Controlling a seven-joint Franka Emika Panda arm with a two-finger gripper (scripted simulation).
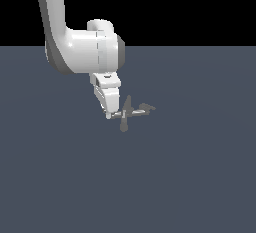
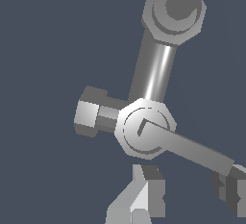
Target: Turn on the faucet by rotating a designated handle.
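The floor (image 1: pixel 190 177) lay open around the faucet (image 1: pixel 129 112). Only its crossed arms stood in the way, with the gripper (image 1: pixel 109 113) close against the exterior view's left arm.

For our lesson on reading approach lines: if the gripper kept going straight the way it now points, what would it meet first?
Most likely the faucet. In the exterior view the gripper points down beside its near side arm, and the wrist view shows the faucet's hub ahead of the left fingertip. Depth is unclear, so it may already touch.
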